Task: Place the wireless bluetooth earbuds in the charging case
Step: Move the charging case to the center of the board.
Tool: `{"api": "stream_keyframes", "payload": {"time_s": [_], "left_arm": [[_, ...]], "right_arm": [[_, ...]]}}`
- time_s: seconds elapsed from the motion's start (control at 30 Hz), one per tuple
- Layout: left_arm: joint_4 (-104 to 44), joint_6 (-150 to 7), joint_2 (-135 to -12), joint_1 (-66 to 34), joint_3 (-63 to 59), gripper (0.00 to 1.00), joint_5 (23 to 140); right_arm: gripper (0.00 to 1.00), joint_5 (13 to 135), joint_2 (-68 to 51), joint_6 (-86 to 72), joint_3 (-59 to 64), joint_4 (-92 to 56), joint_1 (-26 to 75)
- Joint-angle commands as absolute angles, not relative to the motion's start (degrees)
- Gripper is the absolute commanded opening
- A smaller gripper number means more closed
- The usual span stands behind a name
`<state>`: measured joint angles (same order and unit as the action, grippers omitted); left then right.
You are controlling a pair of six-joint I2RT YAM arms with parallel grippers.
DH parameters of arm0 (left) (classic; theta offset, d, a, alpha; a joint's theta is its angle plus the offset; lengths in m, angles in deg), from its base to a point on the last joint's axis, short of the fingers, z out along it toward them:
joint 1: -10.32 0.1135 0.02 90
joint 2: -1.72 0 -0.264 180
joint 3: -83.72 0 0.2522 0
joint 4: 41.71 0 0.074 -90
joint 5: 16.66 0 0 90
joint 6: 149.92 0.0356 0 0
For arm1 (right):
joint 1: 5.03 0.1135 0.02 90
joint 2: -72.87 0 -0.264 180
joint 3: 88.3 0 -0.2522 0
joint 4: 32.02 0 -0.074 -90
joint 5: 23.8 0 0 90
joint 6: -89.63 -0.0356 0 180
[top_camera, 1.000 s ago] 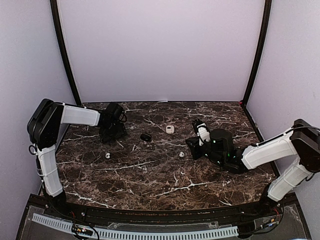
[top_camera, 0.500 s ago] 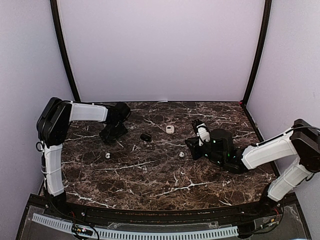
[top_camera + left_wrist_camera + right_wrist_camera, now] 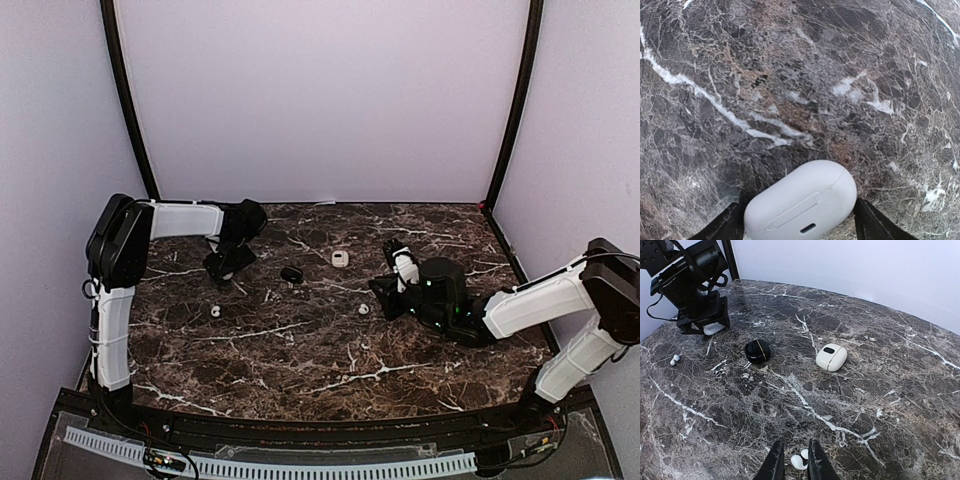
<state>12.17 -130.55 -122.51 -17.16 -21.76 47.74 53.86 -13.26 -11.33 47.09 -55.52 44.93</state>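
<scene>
Marble table (image 3: 330, 350), dark and veined, from the top camera: my left gripper (image 3: 224, 268) was out at the far left and my right gripper (image 3: 380, 296) sat low near the middle. Between them lay a black case (image 3: 291, 273) and a pale case (image 3: 340, 258), both lids down. The left earbud (image 3: 215, 310) lay alone, not far from my left gripper. The near earbud (image 3: 363, 309) lay just beside my right fingertips.

Left wrist, and there it was: a white case (image 3: 800, 202), shut, flat on the stone. My fingers stood wide on either side, close against it. Had they bitten? I couldn't tell.

Right wrist: my jaws were nearly together, and the near earbud showed in the slit between the tips. Was it pinched, or only lying on the table beneath? I couldn't tell that either. Across the table the left gripper stood over the white case, with the left earbud off to one side of it.

Early going, I judged. No earbud was seated and no lid was up in any view. What was left: open a case, then carry each earbud over and seat it.
</scene>
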Motion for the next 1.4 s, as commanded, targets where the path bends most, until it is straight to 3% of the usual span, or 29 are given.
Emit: {"api": "stream_keyframes", "payload": {"time_s": [0.0,0.67,1.03,1.37], "left_arm": [[14.59,-130.15,-122.3,-16.42,-23.2,0.78,45.88],[15.13,-121.8,-121.67,-14.4,-22.82,0.77,47.53],[9.89,-116.84,-113.3,-14.42,-11.27,0.74,48.64],[3.93,-115.52,-108.56,-14.42,-3.24,0.48,49.01]], "right_arm": [[0.17,54.55,-13.48,-10.74,46.62,-57.38,44.75],[0.17,55.75,-14.32,-10.39,45.7,-56.64,44.79],[0.17,56.33,-14.4,-10.39,45.61,-56.54,44.8],[0.17,57.09,-14.41,-10.17,45.69,-56.82,44.76]]}}
